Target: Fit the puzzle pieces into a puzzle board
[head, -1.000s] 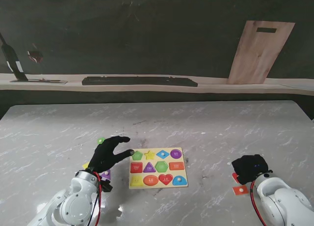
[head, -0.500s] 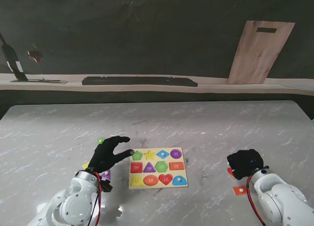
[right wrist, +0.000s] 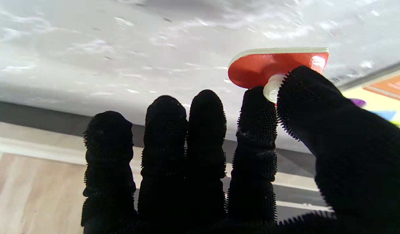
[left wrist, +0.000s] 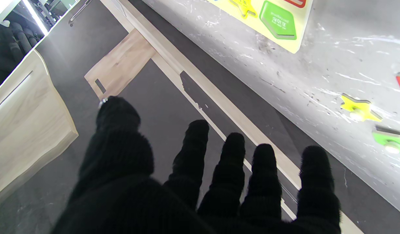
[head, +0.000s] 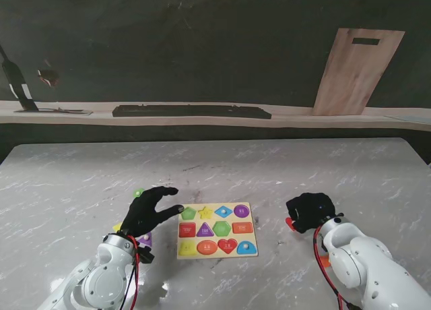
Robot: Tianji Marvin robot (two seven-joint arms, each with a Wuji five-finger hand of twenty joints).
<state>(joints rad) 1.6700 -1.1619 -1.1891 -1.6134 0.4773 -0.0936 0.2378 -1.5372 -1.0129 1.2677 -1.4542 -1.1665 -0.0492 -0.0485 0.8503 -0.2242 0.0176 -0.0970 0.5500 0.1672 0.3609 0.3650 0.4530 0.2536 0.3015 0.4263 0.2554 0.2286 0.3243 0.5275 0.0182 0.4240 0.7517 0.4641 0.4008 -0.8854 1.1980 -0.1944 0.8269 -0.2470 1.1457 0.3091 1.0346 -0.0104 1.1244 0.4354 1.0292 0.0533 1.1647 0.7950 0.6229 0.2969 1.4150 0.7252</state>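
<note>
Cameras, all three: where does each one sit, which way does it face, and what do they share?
Stand: above the shoulders, looking down at puzzle board; left hand, right hand show.
Left wrist: along open fingers; board corner, loose yellow star.
Right wrist: along fingers pinching red piece.
Shared: the board; stand also shows the red piece.

Both arms are glossy white, rounded shells with silver-grey joint rings. Red and black cables run along each forearm to the wrist. Left hand and right hand wear black knit gloves; the right glove's fingers carry fine rubbery nubs, the left glove's look plain ribbed.
</note>
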